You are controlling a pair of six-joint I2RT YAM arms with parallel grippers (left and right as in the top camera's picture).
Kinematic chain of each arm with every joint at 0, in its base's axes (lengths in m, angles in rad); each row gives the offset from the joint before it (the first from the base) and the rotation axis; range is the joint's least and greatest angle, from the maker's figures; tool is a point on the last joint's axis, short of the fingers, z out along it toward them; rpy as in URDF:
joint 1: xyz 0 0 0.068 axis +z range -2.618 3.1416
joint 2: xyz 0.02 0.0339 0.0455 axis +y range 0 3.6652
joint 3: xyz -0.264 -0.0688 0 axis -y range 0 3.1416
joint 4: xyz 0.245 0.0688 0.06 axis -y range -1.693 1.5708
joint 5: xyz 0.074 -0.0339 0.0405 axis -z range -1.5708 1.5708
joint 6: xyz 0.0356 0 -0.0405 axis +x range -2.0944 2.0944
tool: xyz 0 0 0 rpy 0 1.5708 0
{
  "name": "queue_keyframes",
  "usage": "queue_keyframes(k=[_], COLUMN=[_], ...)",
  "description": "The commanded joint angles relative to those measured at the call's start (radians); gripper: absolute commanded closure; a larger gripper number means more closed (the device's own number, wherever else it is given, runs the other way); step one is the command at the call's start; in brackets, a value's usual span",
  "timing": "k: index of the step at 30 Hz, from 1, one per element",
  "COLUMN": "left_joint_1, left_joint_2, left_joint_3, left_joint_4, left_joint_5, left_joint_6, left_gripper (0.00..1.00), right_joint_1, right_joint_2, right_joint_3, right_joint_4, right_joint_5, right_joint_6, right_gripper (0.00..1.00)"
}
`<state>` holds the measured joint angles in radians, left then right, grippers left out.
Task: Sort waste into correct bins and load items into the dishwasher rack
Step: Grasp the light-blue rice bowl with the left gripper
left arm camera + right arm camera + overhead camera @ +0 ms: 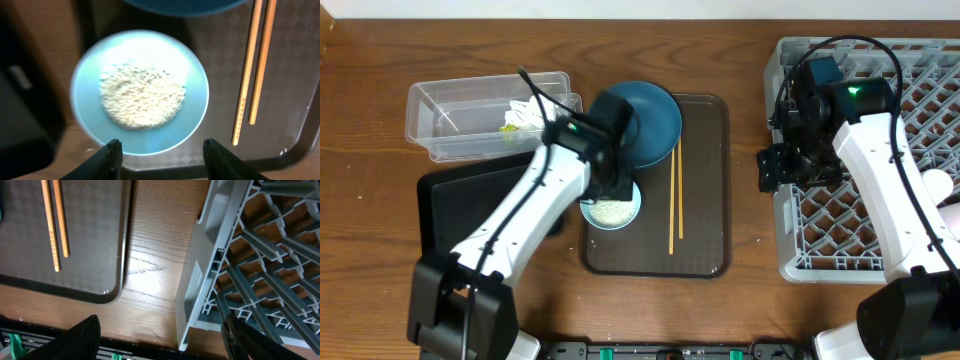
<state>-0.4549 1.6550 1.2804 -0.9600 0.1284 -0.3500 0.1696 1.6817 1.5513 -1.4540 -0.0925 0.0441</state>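
Rice (pixel 142 95) sits in the small bowl (pixel 87 115) just ahead of our left gripper (pixel 161 147), jaws spread, empty. We judge dumping it comes now: descend, pinch the near rim. Right gripper (pixel 160 325) hangs spread beside the rack (pixel 200 280).

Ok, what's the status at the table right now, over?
Left gripper open over the small light-blue bowl of rice on the brown tray. Right gripper open, empty, beside the dishwasher rack. Chopsticks lie apart from the bowl.
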Motion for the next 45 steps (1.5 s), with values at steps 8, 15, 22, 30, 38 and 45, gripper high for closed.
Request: queue_keyframes(k=[8,15,22,30,38,45], left_joint_1=[-0.103,-0.129,-0.131,-0.131,-0.131,-0.131], left_joint_2=[0.001,0.033,0.11,0.151,0.152,0.152], left_joint_3=[-0.103,-0.129,-0.13,-0.13,-0.131,-0.131], left_joint_4=[0.145,0.22,0.237,0.248,0.244,0.232], left_joint_5=[-0.002,-0.006,-0.01,-0.009,-0.01,-0.009], left_joint_6=[-0.068,-0.068,-0.067,-0.067,-0.067,-0.067], left_gripper=[0.45,0.45,0.46,0.78,0.9,0.94], right_joint_1=[0.008,0.008,0.008,0.008,0.008,0.008], right_joint_2=[-0.019,-0.019,-0.019,-0.019,-0.019,-0.019], right_joint_3=[0.014,0.014,0.014,0.014,0.014,0.014], right_joint_4=[-0.001,-0.002,-0.001,-0.002,-0.01,-0.024], right_joint_5=[0.006,0.006,0.006,0.006,0.006,0.007], right_joint_6=[0.0,0.0,0.0,0.0,0.0,-0.001], right_gripper=[0.23,0.24,0.23,0.23,0.23,0.23])
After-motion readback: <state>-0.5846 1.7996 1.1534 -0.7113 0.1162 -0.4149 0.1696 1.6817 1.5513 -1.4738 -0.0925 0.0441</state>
